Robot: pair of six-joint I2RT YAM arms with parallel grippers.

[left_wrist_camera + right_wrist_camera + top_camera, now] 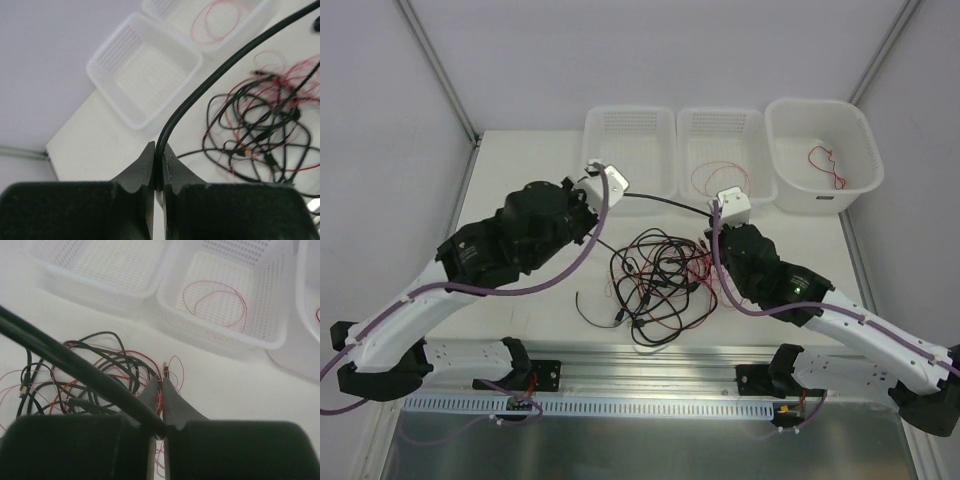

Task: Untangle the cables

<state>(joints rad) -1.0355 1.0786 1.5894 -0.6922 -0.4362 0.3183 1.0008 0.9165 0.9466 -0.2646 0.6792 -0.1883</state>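
Closest to the lens in the left wrist view, the left claw (157,152) was clamped tight on a black cable (210,75), which rose from between its fingers and curved off to the right. In the right wrist view the right claw (161,387) was likewise closed, with the same black cable (75,365) running in between its fingers from the left. A thin red strand showed at its tips, but whether that was pinched too could not be told.

From above, the black cable (665,202) ran nearly straight from one claw to the other, its long axis lying left to right across the desk (530,165). The tangle (660,285) of the remaining cables lay on the near side of that span, toward the arm bases. The right claw stood just beside the tangle's far right edge, and the left claw stood farther off. Judging by this, the held length would need drawing away from the heap, toward the far side.
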